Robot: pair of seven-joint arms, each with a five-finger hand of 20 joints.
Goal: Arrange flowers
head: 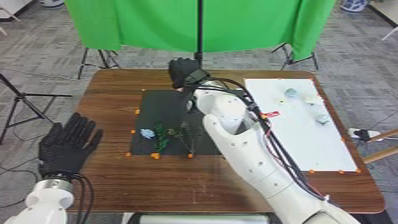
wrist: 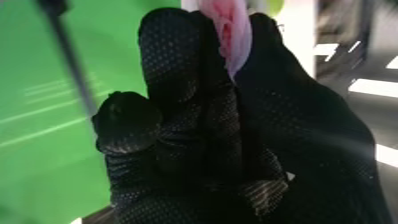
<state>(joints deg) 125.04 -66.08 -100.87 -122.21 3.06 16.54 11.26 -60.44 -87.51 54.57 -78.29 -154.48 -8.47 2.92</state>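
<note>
The fingers of the robot's left hand lay straight, a little parted, pointing toward the far side of the brown table near its left edge. I couldn't tell whether that hand touched the wood. From the near right, the white right arm slanted across the tabletop, black cables running along it.

On the dark mat, in its nearer part, I saw a pale blue flower, just beside it a leafy green stem, then a thin brownish sprig. Small orange markers dotted the mat's border. Over to the right, a white sheet held several pale blooms in its farther half, with a small yellow one among them.

Farthest out over the table was the right hand, up past the mat's far edge. The right wrist view showed its gloved fingers close together, pinching something pink and petal-like, probably a flower, upright between them.

Beyond the table hung a bright green cloth with a black pole before it, and farther back a blue-and-white vase stood on the grey carpet.
</note>
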